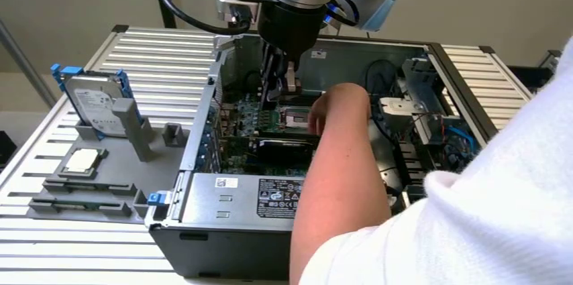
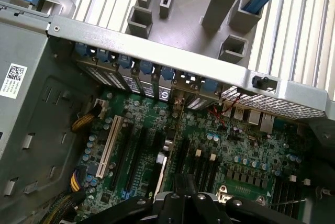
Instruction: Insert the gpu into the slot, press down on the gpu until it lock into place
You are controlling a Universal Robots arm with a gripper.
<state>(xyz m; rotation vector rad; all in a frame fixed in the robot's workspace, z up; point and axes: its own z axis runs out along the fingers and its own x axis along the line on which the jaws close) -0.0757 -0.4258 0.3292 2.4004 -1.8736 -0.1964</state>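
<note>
Gpu shows as a dark flat bar low inside the open case, beyond my gripper on the side toward the silver labelled power-supply box. I cannot tell whether its edge is seated. The gripper is clenched, the fingers pressed together with nothing between them that I can make out. They hang over the motherboard, apart from the card.

A person's hand reaches in just beside the tool on the exterior view's right, so that side is tight. On the other side the case wall stands near. From the wrist, the board ahead of the fingertips lies open up to the row of bracket covers under the metal rear rim, with a white slot off to one side.

Outside the case, a hard drive stands on the slatted table, well apart.
</note>
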